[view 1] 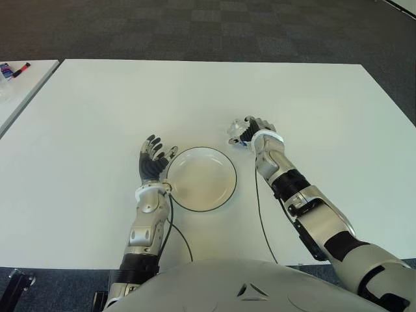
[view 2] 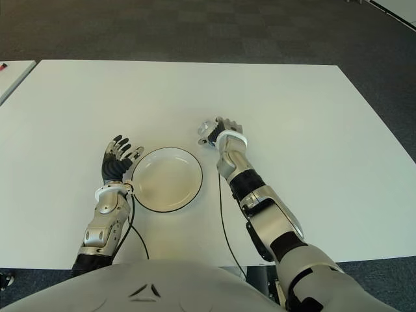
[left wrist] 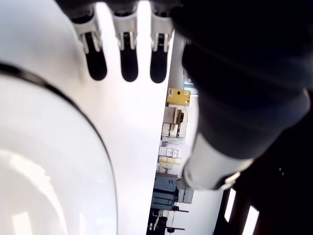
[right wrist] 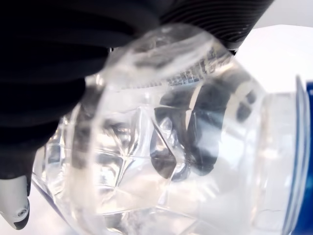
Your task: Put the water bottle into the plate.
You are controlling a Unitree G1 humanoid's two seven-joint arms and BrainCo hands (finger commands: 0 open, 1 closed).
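Water bottle [view 1: 236,132] gripped inside right hand [view 1: 255,133].

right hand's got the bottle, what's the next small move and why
Probably carry it toward the robot's left and lower it onto the plate. The right hand is closed around the clear plastic water bottle, beyond the right rim of the empty white black-rimmed plate. The left hand shows open at the plate's left.

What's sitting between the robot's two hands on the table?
The plate, white with a dark rim and nothing in it, in both eye views. The left hand shows beside its left edge; the right hand grips the water bottle.
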